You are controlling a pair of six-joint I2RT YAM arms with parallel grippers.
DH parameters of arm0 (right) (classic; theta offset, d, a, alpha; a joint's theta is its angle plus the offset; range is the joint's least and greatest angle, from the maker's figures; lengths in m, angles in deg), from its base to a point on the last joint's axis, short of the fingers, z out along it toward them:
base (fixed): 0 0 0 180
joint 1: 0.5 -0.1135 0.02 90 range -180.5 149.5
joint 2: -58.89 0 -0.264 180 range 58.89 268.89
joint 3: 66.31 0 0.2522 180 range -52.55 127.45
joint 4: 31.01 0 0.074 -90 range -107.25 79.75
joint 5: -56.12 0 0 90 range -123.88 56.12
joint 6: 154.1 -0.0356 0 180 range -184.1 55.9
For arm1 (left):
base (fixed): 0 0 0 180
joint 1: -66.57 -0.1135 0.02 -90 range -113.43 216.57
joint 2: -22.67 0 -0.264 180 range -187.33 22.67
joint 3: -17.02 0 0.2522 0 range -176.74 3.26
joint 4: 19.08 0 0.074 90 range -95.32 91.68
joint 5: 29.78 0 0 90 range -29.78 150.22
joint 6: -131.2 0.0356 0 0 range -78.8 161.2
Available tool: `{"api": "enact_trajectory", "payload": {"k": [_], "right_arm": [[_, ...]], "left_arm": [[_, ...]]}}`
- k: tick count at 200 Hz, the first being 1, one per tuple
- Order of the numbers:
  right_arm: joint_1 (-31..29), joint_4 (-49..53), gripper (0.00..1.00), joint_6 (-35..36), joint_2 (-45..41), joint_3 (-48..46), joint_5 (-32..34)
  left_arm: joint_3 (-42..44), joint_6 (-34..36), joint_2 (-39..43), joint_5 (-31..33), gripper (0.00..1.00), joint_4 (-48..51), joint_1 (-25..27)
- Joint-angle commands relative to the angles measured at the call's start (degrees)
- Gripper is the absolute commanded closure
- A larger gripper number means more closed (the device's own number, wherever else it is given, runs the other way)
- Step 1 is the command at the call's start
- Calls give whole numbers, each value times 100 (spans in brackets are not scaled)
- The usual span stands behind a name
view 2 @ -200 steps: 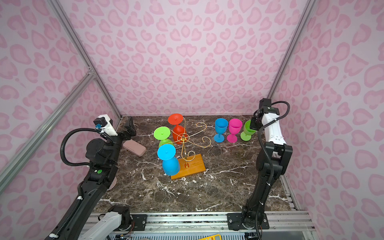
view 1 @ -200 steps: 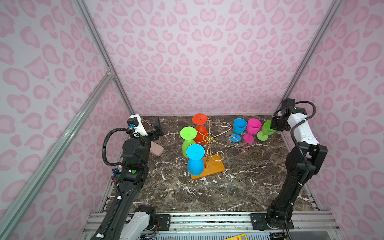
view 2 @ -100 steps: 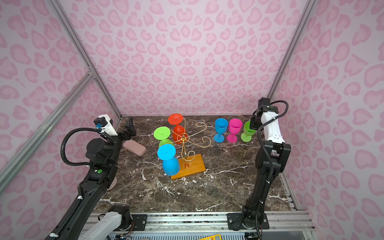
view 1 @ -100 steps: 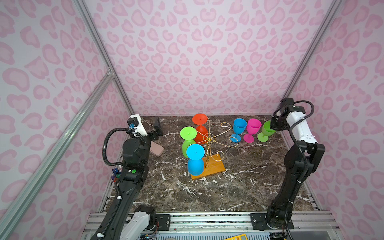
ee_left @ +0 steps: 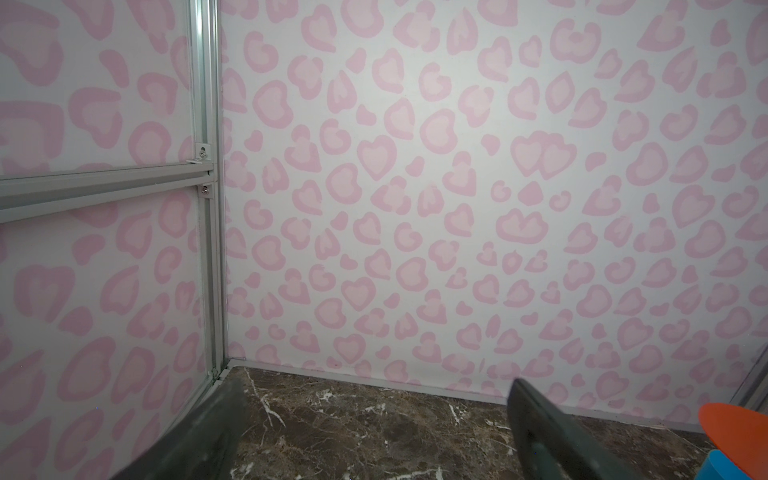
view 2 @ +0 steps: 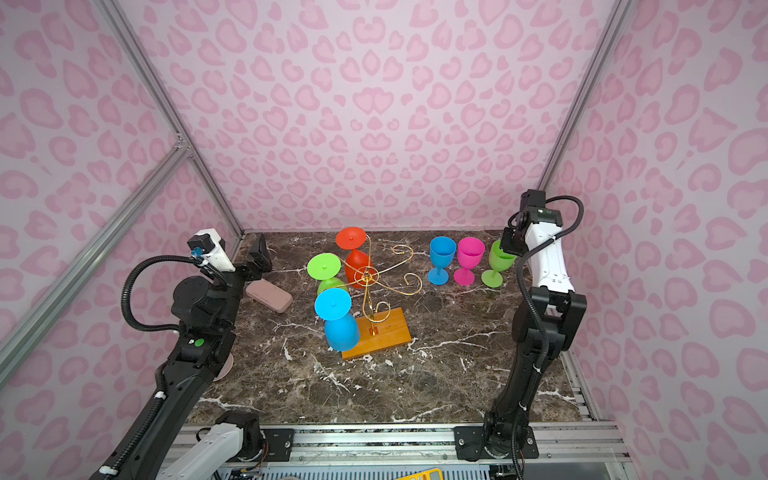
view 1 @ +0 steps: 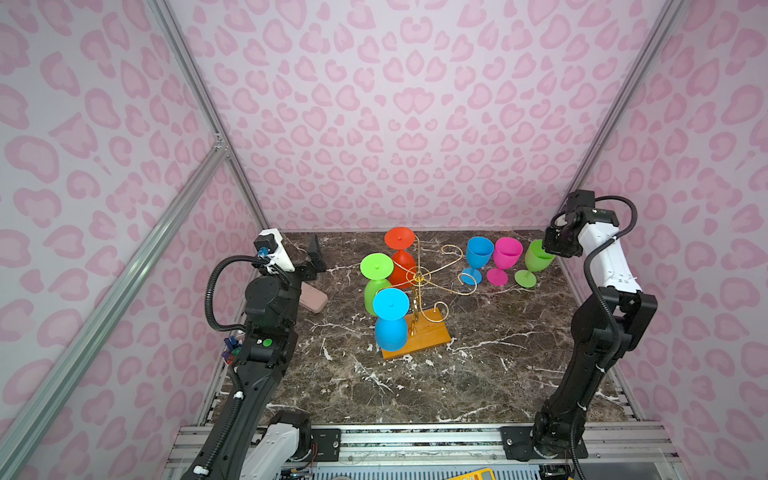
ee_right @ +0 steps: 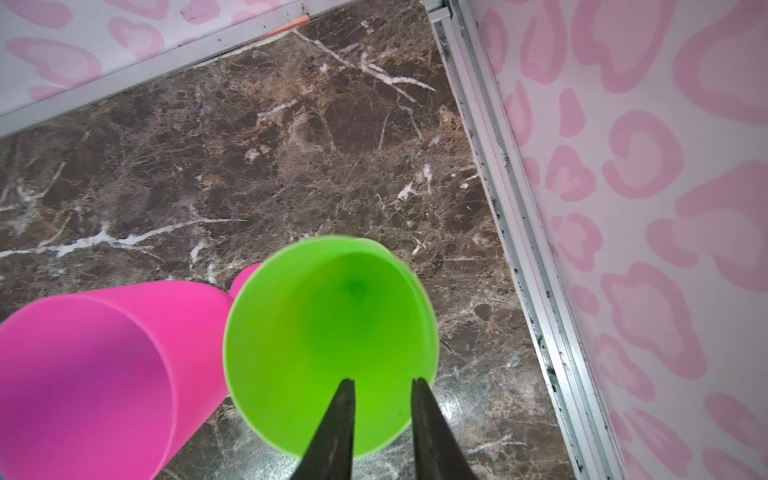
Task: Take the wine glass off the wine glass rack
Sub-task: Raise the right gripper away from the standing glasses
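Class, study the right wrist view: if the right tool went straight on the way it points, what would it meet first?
Most likely the upright green wine glass: the right tool, jaws slightly apart, points into its open bowl near the rim. Whether it already touches is unclear.

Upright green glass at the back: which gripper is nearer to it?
Right. The right gripper sits over the rim of the upright green glass, jaws slightly apart. The left gripper is open far across the table, beyond the wine glass rack.

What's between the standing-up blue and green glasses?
A pink wine glass stands between the upright blue wine glass and the upright green wine glass, in both top views.
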Motion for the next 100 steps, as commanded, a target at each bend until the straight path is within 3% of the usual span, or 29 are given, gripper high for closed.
{"api": "enact_trajectory", "payload": {"k": [1, 34, 100], "right_arm": [[50, -429, 71, -254, -156, -299, -167], [142, -1064, 70, -515, -613, -1037, -551], [-66, -2322, 61, -838, -2209, -2725, -634]], "left_arm": [[-74, 3, -6, 18, 1, -62, -12], [-91, -31, 11, 67, 1, -37, -12], [-224, -502, 197, -78, 0, 301, -11]]}}
